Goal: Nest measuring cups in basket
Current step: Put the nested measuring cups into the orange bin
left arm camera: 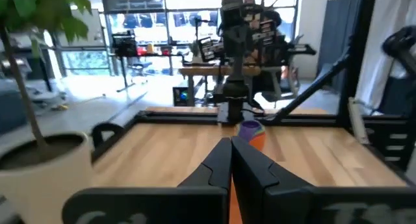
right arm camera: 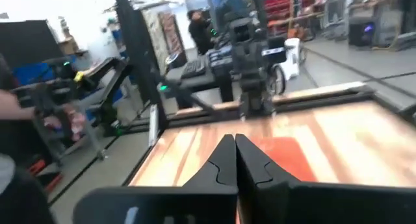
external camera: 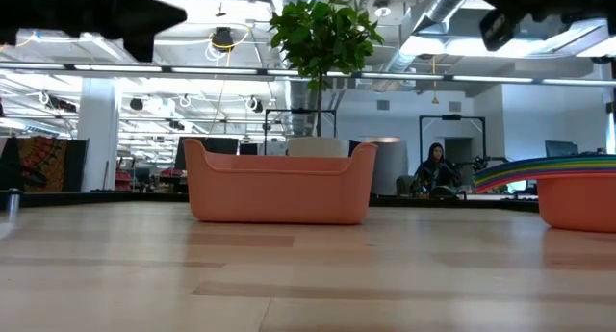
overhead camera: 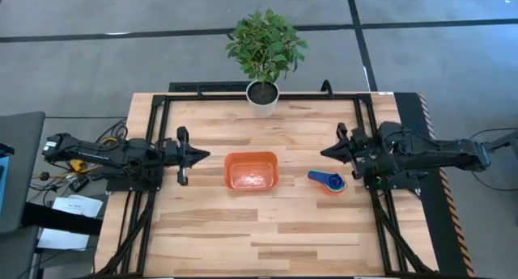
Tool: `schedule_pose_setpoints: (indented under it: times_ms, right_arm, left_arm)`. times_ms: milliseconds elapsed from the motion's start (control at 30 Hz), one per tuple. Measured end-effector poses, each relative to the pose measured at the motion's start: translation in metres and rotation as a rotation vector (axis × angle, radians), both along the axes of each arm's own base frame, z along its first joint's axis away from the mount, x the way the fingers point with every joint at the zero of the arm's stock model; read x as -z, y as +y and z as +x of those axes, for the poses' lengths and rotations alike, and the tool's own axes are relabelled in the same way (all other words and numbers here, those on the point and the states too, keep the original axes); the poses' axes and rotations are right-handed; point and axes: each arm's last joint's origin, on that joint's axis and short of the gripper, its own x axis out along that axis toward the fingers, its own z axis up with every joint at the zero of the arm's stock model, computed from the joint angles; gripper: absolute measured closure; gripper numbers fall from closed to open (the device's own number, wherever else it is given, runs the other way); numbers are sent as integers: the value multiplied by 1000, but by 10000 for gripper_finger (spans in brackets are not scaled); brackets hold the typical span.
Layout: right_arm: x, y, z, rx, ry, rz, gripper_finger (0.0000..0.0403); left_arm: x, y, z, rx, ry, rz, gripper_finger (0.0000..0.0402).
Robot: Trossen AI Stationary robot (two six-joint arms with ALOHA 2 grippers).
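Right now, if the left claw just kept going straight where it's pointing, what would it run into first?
Probably the right arm. The left gripper, shut, points across the table toward the right arm, and the basket sits well below that line.

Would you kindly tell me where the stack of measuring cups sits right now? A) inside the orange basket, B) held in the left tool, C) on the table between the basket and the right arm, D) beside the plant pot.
C: the high view shows the measuring cups lying on the bare wood just right of the basket, below the right tool, which is shut and empty.
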Motion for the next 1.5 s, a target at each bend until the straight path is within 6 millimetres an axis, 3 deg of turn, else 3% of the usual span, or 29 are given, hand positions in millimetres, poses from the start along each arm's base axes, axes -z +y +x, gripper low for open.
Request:
schedule_pose_setpoints:
  times_ms: [133, 267, 633, 933, 1133, 1300, 1500]
  right_arm:
    - [15, 9, 3, -53, 16, -27, 399]
    - [21, 17, -6, -93, -8, -33, 397]
    - [11, 18, -42, -94, -217, -28, 399]
    - [16, 17, -36, -73, -139, 82, 399]
    - [18, 18, -28, -57, -97, 135, 398]
    - [16, 20, -20, -73, -105, 162, 398]
    - [15, 30, -6, -96, -65, 236, 398]
  left_arm:
    - [20, 1, -8, 2, -4, -46, 401]
    - [21, 3, -14, -37, -45, -40, 401]
    - [21, 4, -22, -54, -91, -2, 401]
    - [24, 3, -14, -39, -64, -72, 401]
    - [12, -2, 9, 23, 29, -65, 401]
    - [-4, -4, 42, -13, 121, -45, 401]
    - [-25, 9, 83, -36, 158, -95, 401]
